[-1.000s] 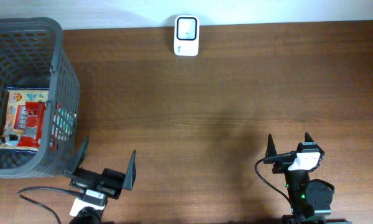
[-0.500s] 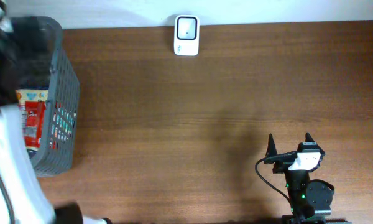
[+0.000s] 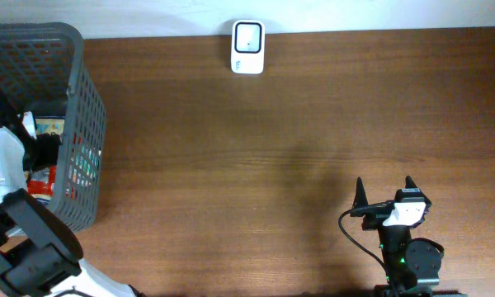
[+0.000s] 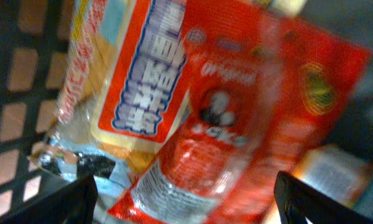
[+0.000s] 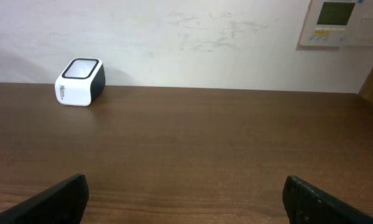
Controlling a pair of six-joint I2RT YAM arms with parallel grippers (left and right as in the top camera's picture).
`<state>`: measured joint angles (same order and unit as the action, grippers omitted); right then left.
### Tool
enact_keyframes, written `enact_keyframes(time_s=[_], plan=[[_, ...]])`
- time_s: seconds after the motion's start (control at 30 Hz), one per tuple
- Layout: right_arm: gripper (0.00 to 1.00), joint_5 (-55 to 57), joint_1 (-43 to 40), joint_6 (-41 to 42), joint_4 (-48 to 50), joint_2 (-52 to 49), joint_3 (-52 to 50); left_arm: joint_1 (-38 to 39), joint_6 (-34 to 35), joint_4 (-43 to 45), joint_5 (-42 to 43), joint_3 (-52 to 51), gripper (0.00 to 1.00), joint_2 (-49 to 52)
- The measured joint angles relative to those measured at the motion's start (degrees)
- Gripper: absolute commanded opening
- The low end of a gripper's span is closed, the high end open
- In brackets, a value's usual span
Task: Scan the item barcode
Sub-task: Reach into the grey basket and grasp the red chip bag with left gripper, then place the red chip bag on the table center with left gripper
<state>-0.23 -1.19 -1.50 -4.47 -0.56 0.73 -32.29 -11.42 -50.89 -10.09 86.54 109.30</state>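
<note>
Overhead, I see a grey plastic basket (image 3: 82,99) at the left edge of a brown wooden table (image 3: 272,148). My left arm reaches down into the basket and hides most of what lies inside.

The snack packet (image 4: 236,124) lies in the basket. In the left wrist view it fills most of the picture. It is red, and lies to the right of another packet with white and blue lettering and an orange band. Its long axis runs on a slant from upper right to lower left, and its printed face is turned up towards the camera. The picture is blurred, so I cannot find a barcode.

The left gripper (image 4: 186,199) hangs over the packet with its fingers spread wide at the two lower corners. I cannot tell whether they touch it.

A small white scanner (image 3: 247,47) stands at the table's far edge, well apart from the basket.

The right gripper (image 3: 384,191) sits near the front right, fingers wide, holding nothing.
</note>
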Motion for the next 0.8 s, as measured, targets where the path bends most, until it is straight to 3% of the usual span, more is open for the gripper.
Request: enact_keyframes(time_s=[0.07,0.1,0.2,0.23,0.4,0.47,0.53,0.6,0.63,0.7,0.8], plan=[[0.98,0.00,0.00,0.00,0.00,-0.02,0.00,-0.92,-0.09,4.48,-0.35,-3.45,0.74,0.00],[0.99,0.00,0.00,-0.02,0.00,-0.02,0.00,-1.11,-1.09,6.21,1.38,-4.87,0.66,-0.07],[0.99,0.00,0.00,0.02,0.00,-0.02,0.00,-1.16,-3.34,8.22,5.51,-6.67,0.20,-0.07],[0.99,0.00,0.00,0.02,0.00,-0.02,0.00,-1.16,-3.82,8.26,6.32,-6.73,0.00,-0.09],[0.99,0.00,0.00,-0.02,0.04,-0.02,0.00,-1.11,-3.98,6.36,7.76,-5.07,0.00,-0.52],[0.99,0.00,0.00,0.00,0.00,-0.02,0.00,-1.27,1.09,-2.71,8.26,12.31,0.00,-1.68],[0.99,0.00,0.00,0.02,0.00,-0.02,0.00,-1.29,3.85,-5.75,15.32,27.52,0.00,-8.13],[0.99,0.00,0.00,-0.02,0.00,-0.02,0.00,0.02,5.05,-6.82,32.02,32.37,0.00,-21.94],[0.99,0.00,0.00,0.00,0.00,-0.02,0.00,1.42,5.14,-7.69,37.33,32.54,0.00,-24.28],[0.99,0.00,0.00,0.00,0.00,-0.02,0.00,10.97,5.31,-15.43,50.62,32.83,0.00,-26.86],[0.99,0.00,0.00,0.00,0.00,-0.02,0.00,26.84,5.70,-18.47,50.03,26.91,0.00,-22.95]])
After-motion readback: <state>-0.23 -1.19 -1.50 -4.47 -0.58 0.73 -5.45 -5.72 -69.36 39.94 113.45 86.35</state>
